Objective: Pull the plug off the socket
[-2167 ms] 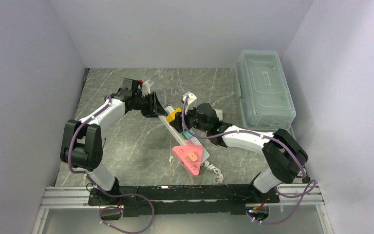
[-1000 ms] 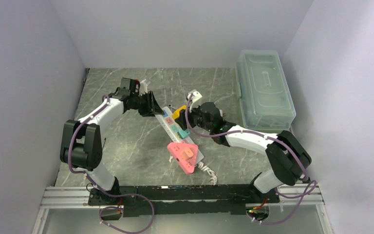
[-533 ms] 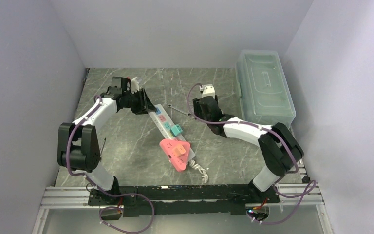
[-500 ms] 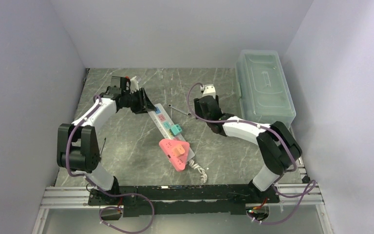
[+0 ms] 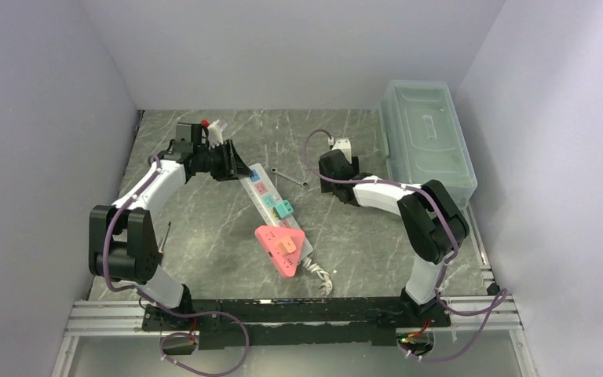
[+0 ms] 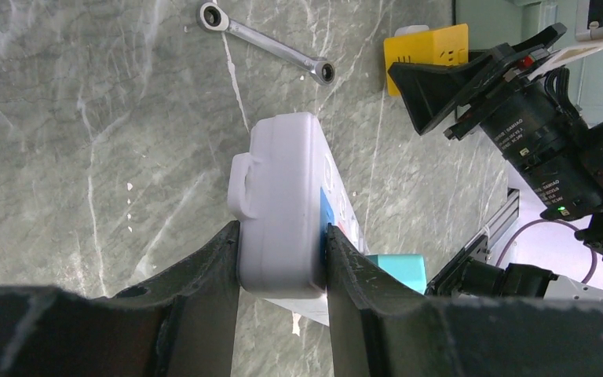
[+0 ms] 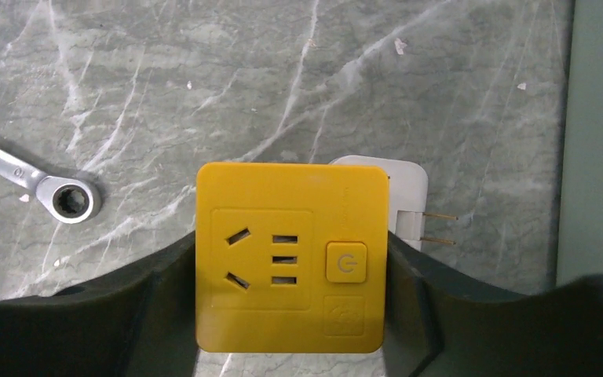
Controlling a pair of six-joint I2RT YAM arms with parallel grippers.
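Marble table (image 5: 204, 228) | left hand (image 6: 283, 233) grips socket (image 6: 283, 177) | right hand (image 7: 290, 245) grips plug (image 7: 283, 196)

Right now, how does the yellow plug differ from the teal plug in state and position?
The yellow plug is off the socket, clamped in the right gripper with its prongs bare; the teal plug sits on the socket. The yellow plug is over bare table by the wrench; the teal plug is about midway along the socket. Both are small boxy blocks.
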